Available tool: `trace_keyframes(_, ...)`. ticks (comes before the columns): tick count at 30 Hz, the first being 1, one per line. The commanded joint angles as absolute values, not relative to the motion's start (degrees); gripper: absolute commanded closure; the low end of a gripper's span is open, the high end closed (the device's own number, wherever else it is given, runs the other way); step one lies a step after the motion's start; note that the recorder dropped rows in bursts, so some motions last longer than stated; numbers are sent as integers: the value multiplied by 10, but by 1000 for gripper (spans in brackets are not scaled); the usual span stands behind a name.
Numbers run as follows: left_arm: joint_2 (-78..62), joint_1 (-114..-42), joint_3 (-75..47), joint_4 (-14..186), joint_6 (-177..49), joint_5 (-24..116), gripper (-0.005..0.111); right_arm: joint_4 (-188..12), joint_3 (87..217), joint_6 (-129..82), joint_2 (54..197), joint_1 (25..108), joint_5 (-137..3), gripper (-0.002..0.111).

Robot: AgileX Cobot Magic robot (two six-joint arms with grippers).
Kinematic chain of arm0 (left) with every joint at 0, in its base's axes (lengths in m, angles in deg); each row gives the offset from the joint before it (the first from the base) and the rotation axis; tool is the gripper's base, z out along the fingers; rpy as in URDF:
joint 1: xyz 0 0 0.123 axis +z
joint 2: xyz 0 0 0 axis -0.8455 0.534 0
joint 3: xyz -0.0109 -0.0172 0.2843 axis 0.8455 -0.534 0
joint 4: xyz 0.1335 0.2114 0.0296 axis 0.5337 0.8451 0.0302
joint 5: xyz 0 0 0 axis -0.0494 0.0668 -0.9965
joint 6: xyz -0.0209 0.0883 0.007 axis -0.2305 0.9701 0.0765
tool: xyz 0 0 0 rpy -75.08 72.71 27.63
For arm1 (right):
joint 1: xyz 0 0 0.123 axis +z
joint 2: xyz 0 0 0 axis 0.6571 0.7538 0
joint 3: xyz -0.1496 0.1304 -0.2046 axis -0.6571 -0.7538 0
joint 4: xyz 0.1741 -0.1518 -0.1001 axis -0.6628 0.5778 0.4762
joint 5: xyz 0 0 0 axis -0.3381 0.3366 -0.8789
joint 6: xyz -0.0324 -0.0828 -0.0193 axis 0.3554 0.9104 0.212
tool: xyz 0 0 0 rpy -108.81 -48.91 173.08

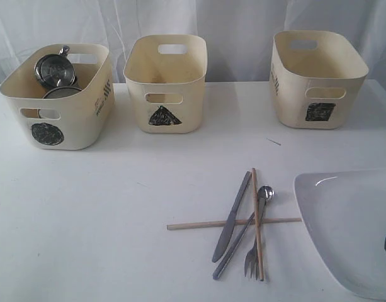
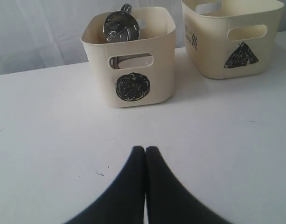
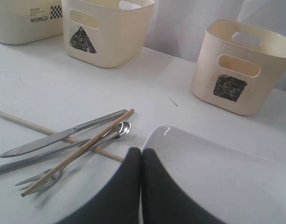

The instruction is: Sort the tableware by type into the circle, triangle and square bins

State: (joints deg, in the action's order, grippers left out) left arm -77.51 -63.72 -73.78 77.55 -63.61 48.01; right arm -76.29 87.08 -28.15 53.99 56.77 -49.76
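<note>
The circle tub (image 1: 57,94) holds a steel mug (image 1: 54,68) above another steel rim (image 1: 60,92). Both the triangle tub (image 1: 166,82) and the square tub (image 1: 315,78) look empty. A knife (image 1: 230,217), spoon (image 1: 265,192), fork (image 1: 250,261) and two crossed chopsticks (image 1: 257,220) lie left of the big white plate (image 1: 350,226). My right gripper (image 3: 142,151) is shut and empty well above the table, at the plate's (image 3: 217,177) right side. My left gripper (image 2: 145,149) is shut and empty over bare table, facing the circle tub (image 2: 133,60). No white bowl shows.
The white table (image 1: 104,201) runs from the tubs at the back to the front edge. A white curtain hangs behind the tubs. A small dark fleck (image 1: 273,141) lies in front of the square tub.
</note>
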Motion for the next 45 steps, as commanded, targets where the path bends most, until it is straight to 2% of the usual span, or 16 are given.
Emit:
trace_keyframes(1,-781,-641,-749,770,-654,456,107,-762,871,-282,537,570,-503,108)
trace_keyframes(10,-781,-596,-749,770,-688,486,107,-762,871,-282,537,570,-503,108)
trace_keyframes(26,-781,-596,-749,770,-686,486,107,-757,871,-282,537,570,-501,108)
trace_keyframes(30,-781,-596,-749,770,-686,486,107,-811,871,-359,537,570,-536,108)
trace_keyframes(35,-781,-596,-749,770,-686,486,107,-857,938,-476,537,570,-624,108)
trace_keyframes(45,-781,-596,-749,770,-686,486,107,-859,1043,-456,537,570,-657,108)
